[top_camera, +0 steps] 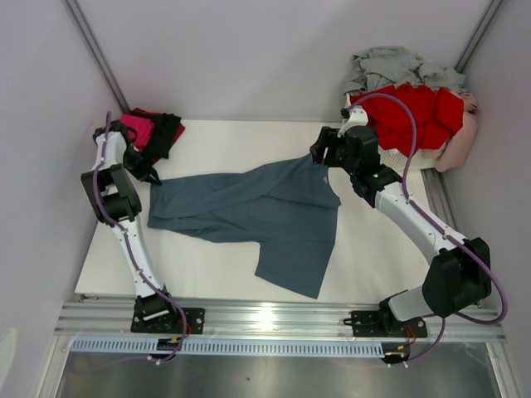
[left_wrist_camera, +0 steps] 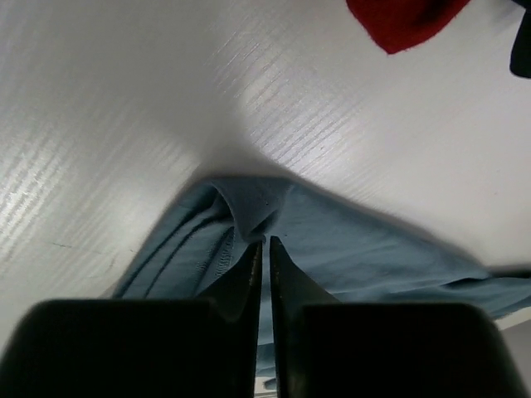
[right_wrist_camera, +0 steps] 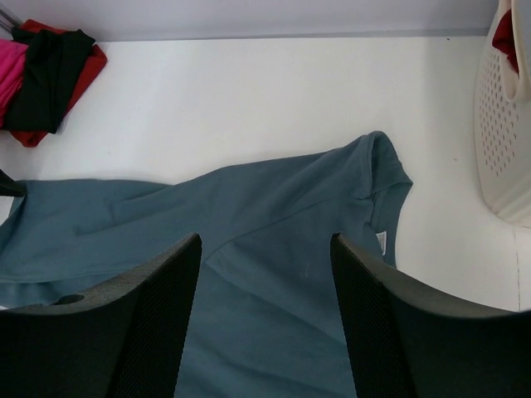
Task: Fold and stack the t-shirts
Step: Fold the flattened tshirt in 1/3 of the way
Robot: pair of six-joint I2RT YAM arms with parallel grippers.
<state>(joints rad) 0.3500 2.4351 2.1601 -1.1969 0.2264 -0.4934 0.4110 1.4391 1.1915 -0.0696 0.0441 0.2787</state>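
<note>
The left gripper (left_wrist_camera: pixel 265 243) is pinching the shirt (top_camera: pixel 265 215) at the end opposite its collar (right_wrist_camera: pixel 377 166); the right gripper (right_wrist_camera: pixel 265 242) is hovering open above that collar, needing an equally firm pinch.

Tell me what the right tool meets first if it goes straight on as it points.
The blue-grey t-shirt, just beside its collar. The right tool points at it, open. Depth is hard to judge, but nothing shows between them.
</note>
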